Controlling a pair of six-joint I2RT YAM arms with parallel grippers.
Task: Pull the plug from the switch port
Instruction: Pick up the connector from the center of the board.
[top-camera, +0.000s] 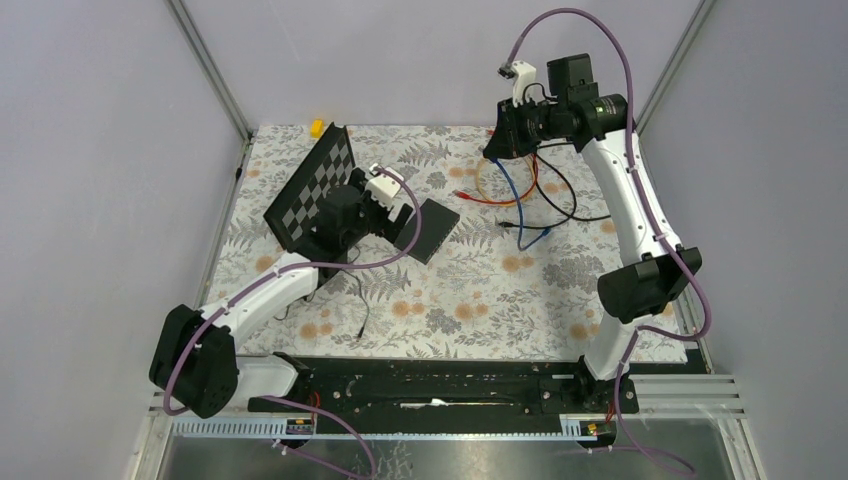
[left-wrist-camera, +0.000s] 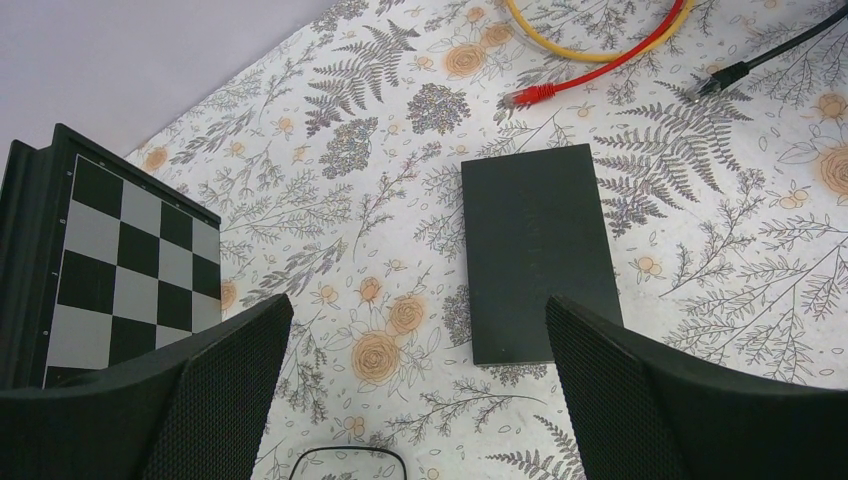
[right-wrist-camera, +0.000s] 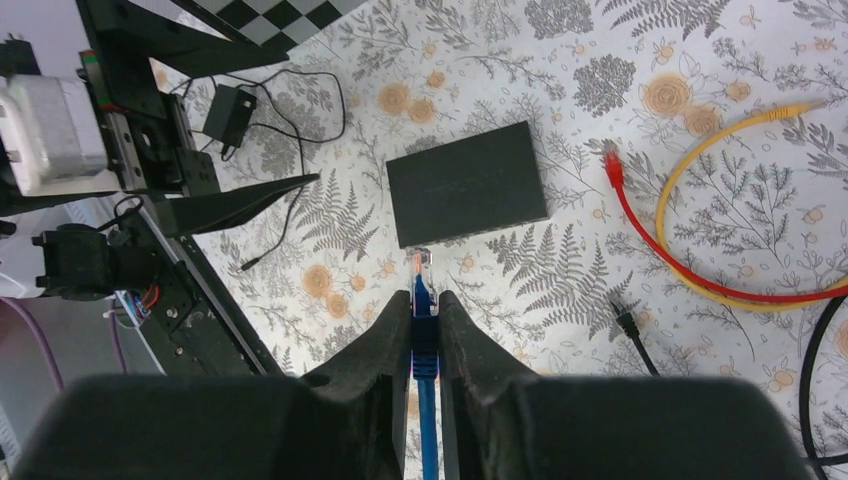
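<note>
The blue plug (right-wrist-camera: 421, 275) is pinched in the narrowed right gripper (right-wrist-camera: 425, 300) and held clear above the switch (right-wrist-camera: 467, 197). The switch is seen flat on the flowered cloth (right-wrist-camera: 700, 60) ahead of the plug's tip, long axis crosswise. The left gripper (left-wrist-camera: 418, 320), spread wide, is poised nearer, just over it. Ports cannot be made out.

Chequered board (left-wrist-camera: 130, 270), red cable (left-wrist-camera: 530, 95)

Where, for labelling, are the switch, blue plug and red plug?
switch (left-wrist-camera: 535, 255): left wrist view, top face.
blue plug (right-wrist-camera: 422, 275): right wrist view, clear tip.
red plug (right-wrist-camera: 613, 166): right wrist view, connector body.
</note>
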